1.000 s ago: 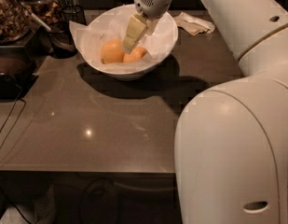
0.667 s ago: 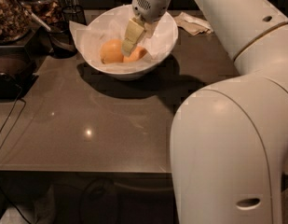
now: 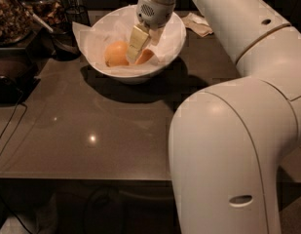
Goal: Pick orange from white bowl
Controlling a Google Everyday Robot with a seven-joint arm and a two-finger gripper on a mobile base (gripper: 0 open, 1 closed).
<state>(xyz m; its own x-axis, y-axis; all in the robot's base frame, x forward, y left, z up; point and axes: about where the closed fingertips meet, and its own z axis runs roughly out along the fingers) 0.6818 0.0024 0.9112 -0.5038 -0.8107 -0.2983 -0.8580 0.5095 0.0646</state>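
Observation:
The white bowl (image 3: 165, 52), lined with crinkled white paper, stands at the back of the dark table. Two fruits lie in it. The paler, yellower one (image 3: 116, 53) is on the left. The deeper orange (image 3: 146, 57) is on the right, partly hidden. My gripper (image 3: 137, 47) reaches down into the bowl from above, right over the orange and beside the paler fruit. The arm stretches in from the right.
A dark cup with a spoon (image 3: 64, 39) and jars of nuts (image 3: 11, 13) stand left of the bowl. A crumpled napkin (image 3: 198, 24) lies behind it on the right. A dark tray (image 3: 9, 84) and a cable (image 3: 9, 130) are at the left edge. My arm's large body (image 3: 228, 155) fills the right.
The gripper has sunk a little deeper into the bowl toward the orange. The arm has shifted slightly left. The fruits have not moved.

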